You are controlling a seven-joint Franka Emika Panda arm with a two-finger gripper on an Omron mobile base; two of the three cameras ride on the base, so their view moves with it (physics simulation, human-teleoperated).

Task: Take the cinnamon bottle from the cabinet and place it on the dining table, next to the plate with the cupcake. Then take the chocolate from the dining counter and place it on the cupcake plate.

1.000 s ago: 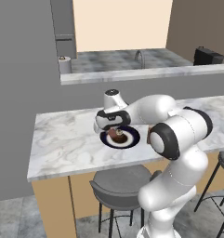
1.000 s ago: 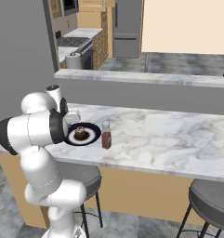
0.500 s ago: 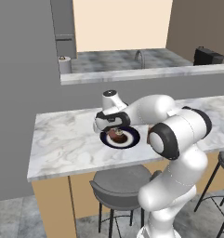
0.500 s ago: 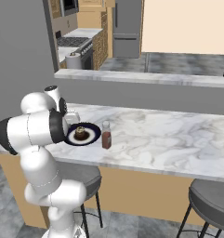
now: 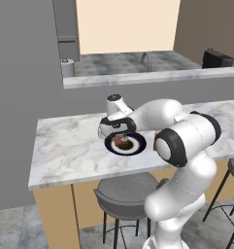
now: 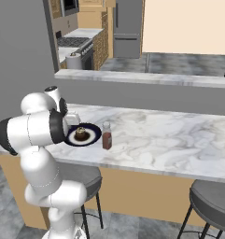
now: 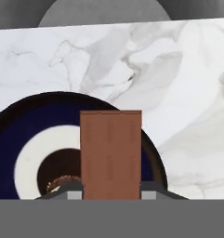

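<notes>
One flat reddish-brown chocolate bar is seen clamped between the two dark fingertips of the gripper in the hand view, its long axis running straight out from the jaws. The bar is plain and rectangular, with faint lengthwise grooves on its face. Directly beneath and beyond it lies the plate, dark navy at the rim with a pale ring further in, and the bar's far end is seen to reach about to the plate's far rim. At the plate's centre, to the left of the bar in this view, the brown cupcake is partly visible. In the left base view the gripper is held low over the plate, which rests on the white-and-grey marble dining table. In the right base view the cinnamon bottle stands upright just beside the plate, on its right. Release over the plate appears to be the remaining step; the bar would need to land beside the cupcake, not on it.
</notes>
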